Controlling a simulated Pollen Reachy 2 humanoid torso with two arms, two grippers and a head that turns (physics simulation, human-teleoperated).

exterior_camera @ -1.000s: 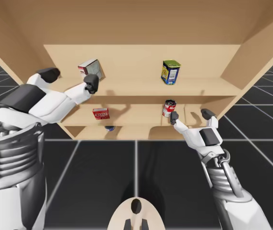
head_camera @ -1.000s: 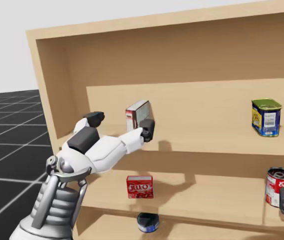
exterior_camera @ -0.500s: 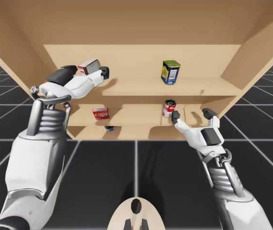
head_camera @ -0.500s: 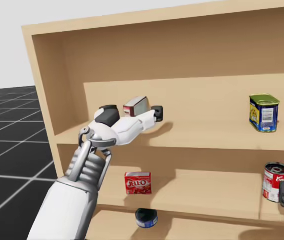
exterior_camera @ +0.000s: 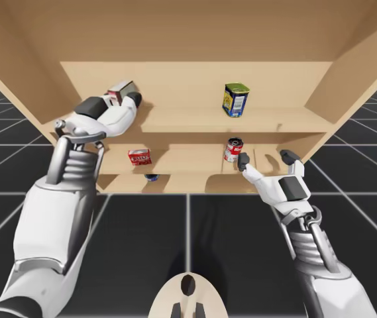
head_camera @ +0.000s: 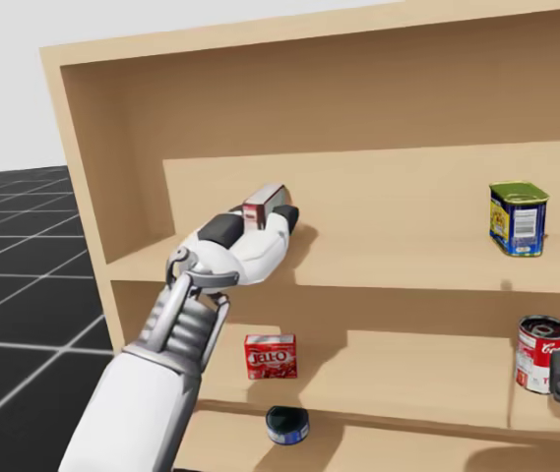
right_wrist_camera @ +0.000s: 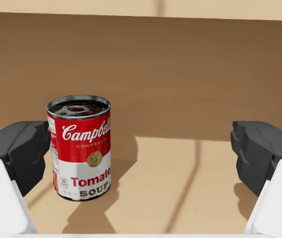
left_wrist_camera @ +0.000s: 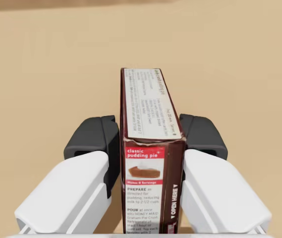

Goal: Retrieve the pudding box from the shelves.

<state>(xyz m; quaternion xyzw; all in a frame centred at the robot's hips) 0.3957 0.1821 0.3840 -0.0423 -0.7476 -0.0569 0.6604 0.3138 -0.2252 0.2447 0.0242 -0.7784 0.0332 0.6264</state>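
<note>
L gripper (left_wrist_camera: 146,141) clenched on pudding box (left_wrist_camera: 148,106), fingers pressing both sides, at left end of upper shelf (exterior_camera: 195,119); R gripper (right_wrist_camera: 141,148) spread wide, nothing held, w/ red-and-white can (right_wrist_camera: 79,146) upright just ahead on mid shelf (exterior_camera: 188,159).

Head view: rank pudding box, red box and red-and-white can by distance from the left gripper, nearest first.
1. pudding box: held between the fingers of the left gripper.
2. red box: almost straight below, one level down.
3. red-and-white can: far right, same level as the red box.
</note>
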